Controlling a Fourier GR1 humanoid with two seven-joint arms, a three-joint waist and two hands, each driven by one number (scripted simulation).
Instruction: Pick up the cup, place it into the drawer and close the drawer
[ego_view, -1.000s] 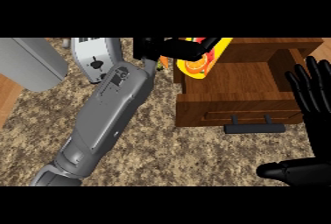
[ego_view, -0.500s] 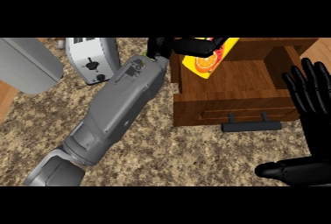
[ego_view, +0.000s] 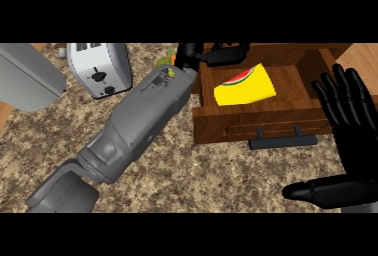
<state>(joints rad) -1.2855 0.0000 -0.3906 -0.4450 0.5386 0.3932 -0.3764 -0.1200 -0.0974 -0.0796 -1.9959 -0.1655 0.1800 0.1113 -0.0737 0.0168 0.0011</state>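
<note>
The yellow cup (ego_view: 245, 88) with a watermelon print lies on its side inside the open wooden drawer (ego_view: 221, 122), toward its left half. My left hand (ego_view: 221, 52) is over the drawer's far left corner, just beyond the cup, with fingers relaxed and nothing between them. Its grey forearm (ego_view: 140, 125) crosses the counter diagonally. At the view's right edge my right hand (ego_view: 347, 110) rests open, fingers up, beside the drawer's right side. The drawer's black handle (ego_view: 284, 140) faces me.
A silver toaster (ego_view: 100, 67) stands on the speckled counter (ego_view: 214, 175) at the back left, with a grey appliance (ego_view: 26, 75) further left. A small green and orange item (ego_view: 169, 60) peeks out behind my left wrist.
The cup has left my left hand and now lies in the drawer. The hand has opened and moved a little right, over the drawer's far left corner. My right hand has stayed put.
</note>
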